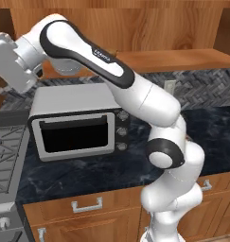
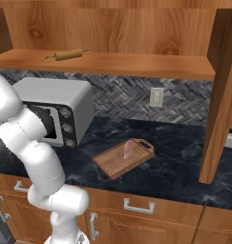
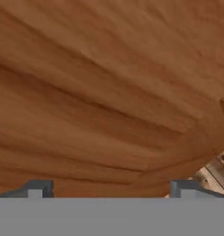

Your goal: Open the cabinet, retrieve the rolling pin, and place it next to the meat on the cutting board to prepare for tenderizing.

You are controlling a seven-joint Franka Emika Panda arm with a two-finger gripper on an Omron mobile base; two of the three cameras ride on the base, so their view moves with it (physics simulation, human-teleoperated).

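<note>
On shelf: pin [image 2: 66,55] lying flat, well apart from fingers [image 3: 37,188]. Gripper [image 3: 111,191] spread wide, unloaded, facing cabinet [image 3: 99,92] wood. Meat [image 2: 128,149] on board [image 2: 112,164].

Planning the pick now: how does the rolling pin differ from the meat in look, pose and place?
The rolling pin is a slim tan cylinder with narrow handle ends; the meat is a pinkish-red slab with pale streaks. The rolling pin lies up on the cabinet shelf; the meat sits low on the cutting board on the dark counter. The rolling pin looks longer than the meat. Both are small and untouched.
</note>
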